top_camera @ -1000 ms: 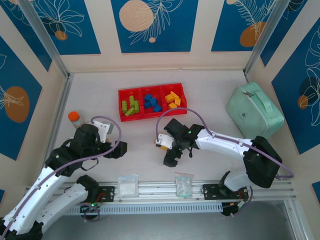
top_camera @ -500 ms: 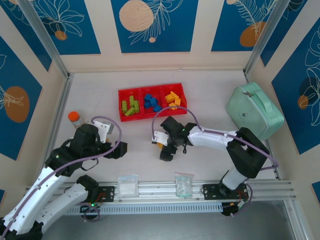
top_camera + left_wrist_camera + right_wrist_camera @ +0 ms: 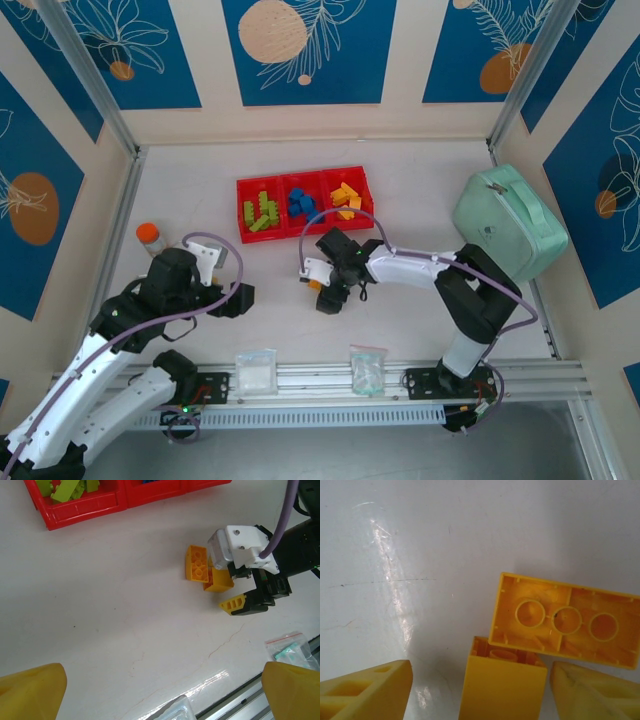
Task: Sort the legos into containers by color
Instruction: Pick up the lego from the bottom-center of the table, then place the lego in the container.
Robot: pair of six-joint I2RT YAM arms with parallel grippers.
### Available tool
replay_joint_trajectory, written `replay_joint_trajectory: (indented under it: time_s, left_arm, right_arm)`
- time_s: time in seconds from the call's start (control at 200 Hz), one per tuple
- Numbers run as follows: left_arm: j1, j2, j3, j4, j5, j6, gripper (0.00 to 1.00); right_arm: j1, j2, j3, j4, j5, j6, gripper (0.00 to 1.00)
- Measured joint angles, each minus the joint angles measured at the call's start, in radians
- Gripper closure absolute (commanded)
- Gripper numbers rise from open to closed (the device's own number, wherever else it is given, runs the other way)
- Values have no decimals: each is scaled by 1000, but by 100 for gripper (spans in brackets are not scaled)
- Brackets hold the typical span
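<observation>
Bricks loose on the table [image 3: 420, 200]: two, both yellow-orange, touching, under the right gripper [image 3: 322, 290].

- In the right wrist view the small yellow-orange brick [image 3: 502, 690] stands between the fingers. The jaws are apart on either side of it and not pinching: a clear gap at its 9 o'clock side, barely any at 3 o'clock.
- The long yellow-orange brick [image 3: 565, 620] lies hollow side up at 1 o'clock from the small one. Its long axis runs roughly 9 to 3, across the fingers' line of reach.
- We judge the small brick the one to take. The long one may get nudged.
- The left gripper [image 3: 161, 692] is spread wide and holds nothing. From above it sits at 9 o'clock of the pair, well apart, so the right arm is nearer.
- The red tray [image 3: 290, 237] is at 12 o'clock from the right gripper. It holds lime green bricks [image 3: 260, 212] in the left bin, blue bricks [image 3: 304, 205] in the middle, and yellow-orange bricks [image 3: 346, 198] in the right, at about 1 o'clock.
</observation>
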Motion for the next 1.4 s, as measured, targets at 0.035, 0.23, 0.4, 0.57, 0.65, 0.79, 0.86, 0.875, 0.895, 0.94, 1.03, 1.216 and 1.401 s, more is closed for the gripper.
replay_joint_trajectory:
  time_s: [0.035, 0.23, 0.4, 0.57, 0.65, 0.79, 0.86, 0.875, 0.895, 0.94, 1.03, 1.216, 1.401]
  left_arm:
    - [0, 0, 0, 0, 0, 0, 1]
    - [0, 0, 0, 0, 0, 0, 1]
    - [0, 0, 0, 0, 0, 0, 1]
    - [0, -6, 0, 0, -1, 0, 1]
    - [0, -10, 0, 0, -1, 0, 1]
    - [0, -11, 0, 0, -5, 0, 1]
    - [0, -17, 0, 0, -8, 0, 1]
    - [0, -18, 0, 0, -8, 0, 1]
    - [0, -18, 0, 0, -8, -1, 1]
    - [0, -23, 0, 0, -9, 0, 1]
    - [0, -25, 0, 0, -9, -1, 1]
    - [0, -24, 0, 0, -8, 0, 1]
    - [0, -24, 0, 0, -9, -1, 1]
  right_arm:
    - [0, 10, 5, -3, 2, -3, 31]
    - [6, 73, 51, -31, 42, -12, 46]
    - [13, 87, 74, -45, 80, -12, 62]
    - [19, 88, 81, -56, 91, -13, 82]
    - [19, 86, 82, -57, 92, -15, 88]
    - [1, 47, 78, -80, 75, 6, 93]
    - [-24, -3, 74, -80, 55, 27, 98]
    - [-33, -18, 74, -79, 49, 33, 98]
    - [-42, -33, 74, -77, 44, 39, 99]
    - [-70, -76, 74, -70, 30, 59, 100]
    - [-125, -158, 75, -43, 3, 105, 100]
    - [-283, -213, 138, -2, -62, 274, 100]
    - [-462, -45, 442, -78, -138, 490, 100]
